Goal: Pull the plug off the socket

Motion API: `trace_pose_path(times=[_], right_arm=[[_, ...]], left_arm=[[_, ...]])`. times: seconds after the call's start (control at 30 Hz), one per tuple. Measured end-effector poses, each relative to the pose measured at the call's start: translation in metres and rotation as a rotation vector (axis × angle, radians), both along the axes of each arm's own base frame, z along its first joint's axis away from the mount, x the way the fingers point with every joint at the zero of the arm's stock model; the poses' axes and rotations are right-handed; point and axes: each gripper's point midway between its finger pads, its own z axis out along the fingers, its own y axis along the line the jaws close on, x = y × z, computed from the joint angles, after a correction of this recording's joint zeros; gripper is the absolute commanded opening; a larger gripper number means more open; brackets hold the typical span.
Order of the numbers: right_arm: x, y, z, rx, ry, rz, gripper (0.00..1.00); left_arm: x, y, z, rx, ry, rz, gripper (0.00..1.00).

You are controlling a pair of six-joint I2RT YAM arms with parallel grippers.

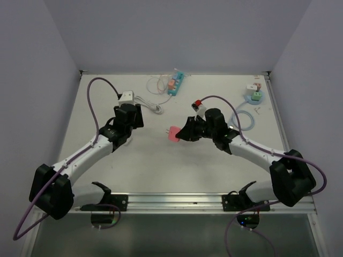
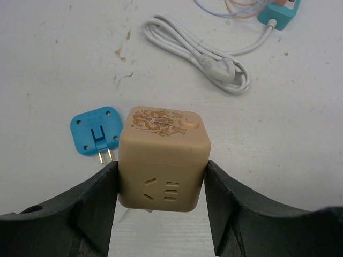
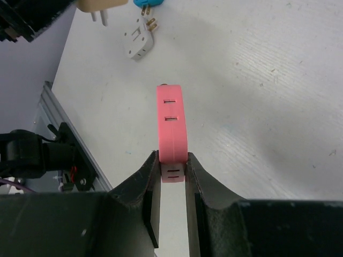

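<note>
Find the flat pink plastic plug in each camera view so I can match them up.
Top external: flat pink plastic plug at centre, in the right gripper.
Left wrist: not in it.
Right wrist: centre, pinched between the fingers.
Shared landmark: beige cube socket, central in left wrist, at the top-left edge in right wrist.

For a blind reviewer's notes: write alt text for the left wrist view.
The left gripper clamps a beige cube socket between its dark fingers. A blue plug lies on the white table beside it, prongs showing; a coiled white cable lies beyond.
</note>
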Motion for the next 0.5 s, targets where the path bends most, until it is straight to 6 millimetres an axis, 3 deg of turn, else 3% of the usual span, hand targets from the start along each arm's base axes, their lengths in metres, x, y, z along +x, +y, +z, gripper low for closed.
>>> trace_pose_path(times=[0.13,0.3,0.4,0.5], right_arm=[[-0.003,0.003,-0.014,-0.015,0.043,0.023,0.00],[0.002,0.016,-0.058,-0.049,0.176,0.014,0.00],[0.005,0.035,-0.082,-0.065,0.242,0.026,0.00],[0.010,0.065,-0.092,-0.061,0.262,0.058,0.01]], left_arm=[[-0.006,0.013,0.010,0.023,-0.016,0.042,0.00],[-0.011,0.022,0.033,0.027,-0.042,0.072,0.00],[-0.015,0.026,0.043,0.020,-0.053,0.075,0.00],[-0.022,0.030,0.048,0.019,-0.056,0.075,0.00]])
